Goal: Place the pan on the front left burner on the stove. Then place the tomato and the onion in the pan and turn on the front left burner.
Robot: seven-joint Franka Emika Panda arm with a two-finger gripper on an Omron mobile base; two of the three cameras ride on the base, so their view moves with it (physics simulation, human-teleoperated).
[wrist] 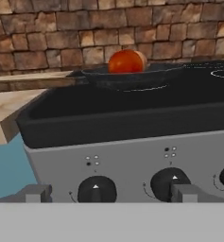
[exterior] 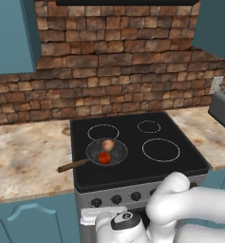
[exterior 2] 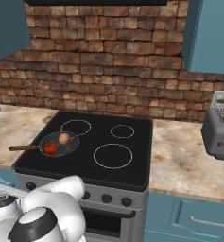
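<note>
Knobs (wrist: 97, 189) sit just ahead of your gripper (wrist: 108, 194), jaws wide apart and empty; pan (exterior: 107, 152) with tomato (exterior: 104, 158) and onion (exterior: 107, 145) is on the front left burner (wrist: 142, 88), so only the knob turn remains.

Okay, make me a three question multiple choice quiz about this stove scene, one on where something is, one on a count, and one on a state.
1. Where is the pan?
A. on the front left burner
B. on the counter
C. on the back right ring

2. How many white rings mark the stove top?
A. two
B. four
C. six

3. How do the gripper fingers stand?
A. shut on a knob
B. shut on the pan handle
C. open, holding nothing

Answers:
1. A, both base views show the pan on the near left ring, with the tomato and the onion in it.
2. B, three bare rings plus the one under the pan.
3. C, in the hand view the tips stand wide apart in front of the knobs.
</note>
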